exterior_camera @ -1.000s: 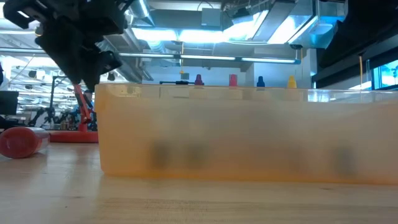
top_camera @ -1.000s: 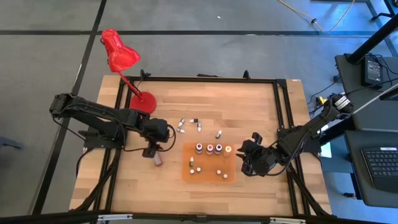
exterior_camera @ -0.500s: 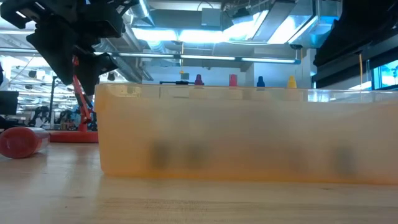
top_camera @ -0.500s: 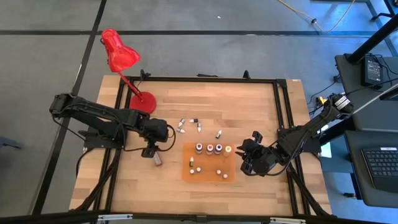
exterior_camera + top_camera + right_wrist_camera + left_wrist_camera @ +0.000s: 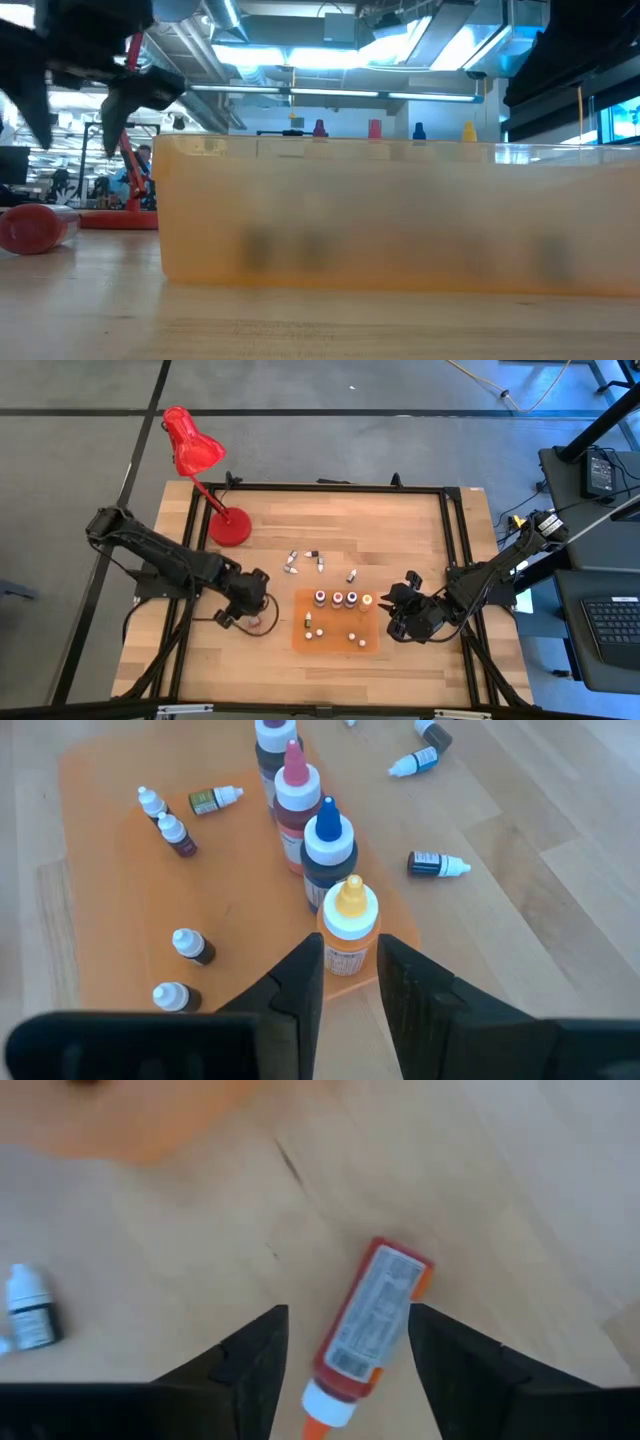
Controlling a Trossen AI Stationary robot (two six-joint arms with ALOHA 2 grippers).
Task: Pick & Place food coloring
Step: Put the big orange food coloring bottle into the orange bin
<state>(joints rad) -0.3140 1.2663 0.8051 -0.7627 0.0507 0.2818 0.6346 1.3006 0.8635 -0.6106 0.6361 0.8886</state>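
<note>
The flat orange rectangular mat (image 5: 336, 632) lies on the wooden table (image 5: 400, 530) a little toward its front edge, about midway between the left and right edges. On the mat, four taller food coloring bottles (image 5: 343, 599) stand in a row along its back edge; the right wrist view shows them upright with purple, pink, blue and yellow caps, the yellow-capped bottle (image 5: 349, 925) at the mat's right edge. Nearer the mat's front edge are several tiny white-capped dropper bottles (image 5: 176, 833), some upright and one lying flat (image 5: 214, 798).

More small droppers (image 5: 306, 561) lie scattered on the bare table just behind the mat. A red lamp (image 5: 201, 470) has its base near the back left corner.

The left gripper (image 5: 248, 616) hovers over the table just left of the mat, jaws half open with nothing held. Between them, lying flat on the wood, is a red squeeze bottle with a white collar and orange tip (image 5: 368, 1327); I cannot tell whether the fingers (image 5: 252, 1363) touch it. Another small dropper (image 5: 31, 1309) lies nearby.

The right gripper (image 5: 397, 610) waits just beside the mat's right edge, jaws narrow and empty, pointing at the yellow-capped bottle.
</note>
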